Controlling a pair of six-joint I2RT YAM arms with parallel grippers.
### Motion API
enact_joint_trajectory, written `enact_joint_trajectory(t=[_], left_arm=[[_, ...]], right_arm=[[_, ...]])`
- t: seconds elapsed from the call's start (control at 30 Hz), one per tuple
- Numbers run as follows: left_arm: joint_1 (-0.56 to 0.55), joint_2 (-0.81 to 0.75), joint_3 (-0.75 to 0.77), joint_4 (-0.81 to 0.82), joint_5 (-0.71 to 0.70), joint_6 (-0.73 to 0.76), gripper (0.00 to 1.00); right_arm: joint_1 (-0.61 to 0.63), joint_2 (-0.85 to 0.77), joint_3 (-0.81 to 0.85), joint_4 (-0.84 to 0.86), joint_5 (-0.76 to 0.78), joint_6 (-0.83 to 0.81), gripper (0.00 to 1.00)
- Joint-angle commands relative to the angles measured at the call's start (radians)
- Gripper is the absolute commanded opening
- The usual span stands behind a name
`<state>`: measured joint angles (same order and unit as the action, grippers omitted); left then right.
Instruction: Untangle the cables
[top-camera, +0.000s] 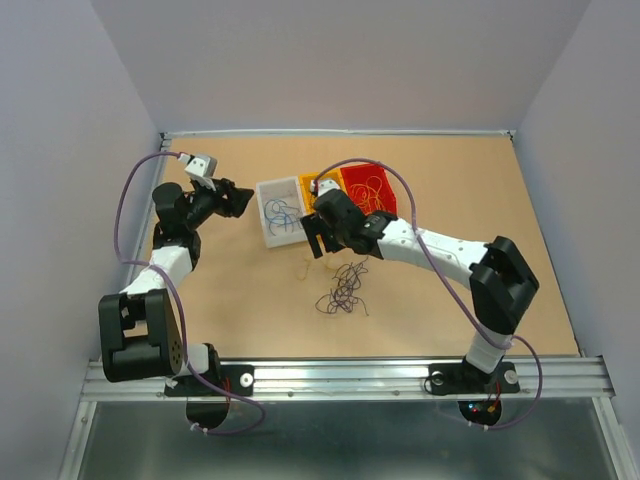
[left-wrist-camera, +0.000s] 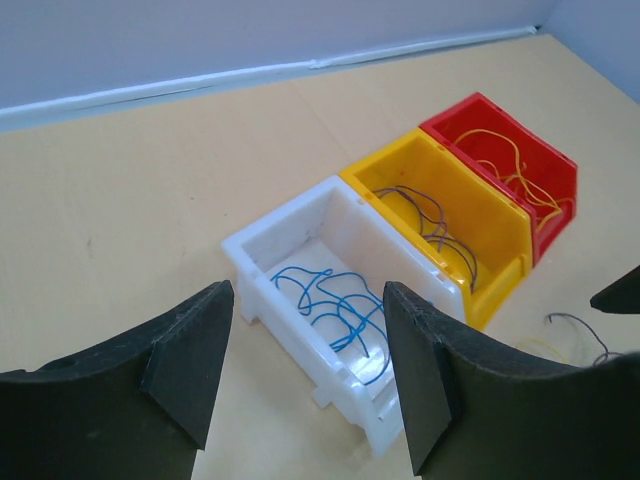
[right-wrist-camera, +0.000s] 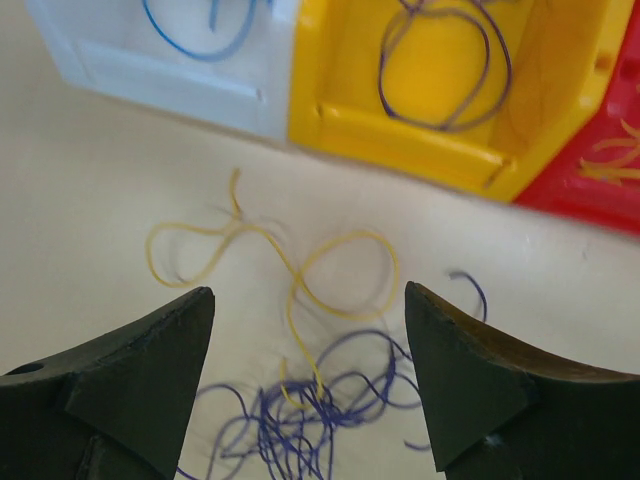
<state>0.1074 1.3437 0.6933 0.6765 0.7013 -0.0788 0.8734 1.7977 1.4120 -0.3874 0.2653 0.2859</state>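
The white bin (left-wrist-camera: 290, 220), yellow bin (left-wrist-camera: 400, 165) and red bin (left-wrist-camera: 555, 170) are smooth, glossy plastic. The table (left-wrist-camera: 150, 170) is matt, wood-like board. The left gripper's fingers (left-wrist-camera: 190, 350) are matt black plastic, faintly grainy. The rail (top-camera: 340, 377) is brushed metal.

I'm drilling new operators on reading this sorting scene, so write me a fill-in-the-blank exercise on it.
1. The white bin holds only ____ wires.
2. The binned dark purple wires lie in the ____ bin.
3. The binned yellow-orange wires lie in the ____ bin.
4. The right fingers stand ____ over the loose yellow wire on the table.
Missing words: blue; yellow; red; open.
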Motion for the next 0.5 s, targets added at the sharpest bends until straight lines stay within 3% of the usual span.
enact_joint_trajectory(t=[0.0,0.13,0.47], left_arm=[[-0.023,-0.023,-0.008,0.031,0.148,0.098,0.73],[-0.067,-0.044,-0.012,-0.009,0.159,0.166,0.73],[-0.104,-0.055,-0.017,-0.04,0.116,0.235,0.72]], right_arm=[[-0.002,-0.106,-0.122,0.008,0.047,0.004,0.81],[0.018,-0.089,-0.096,0.007,0.027,-0.002,0.8],[0.07,0.172,0.016,-0.008,0.067,-0.074,0.77]])
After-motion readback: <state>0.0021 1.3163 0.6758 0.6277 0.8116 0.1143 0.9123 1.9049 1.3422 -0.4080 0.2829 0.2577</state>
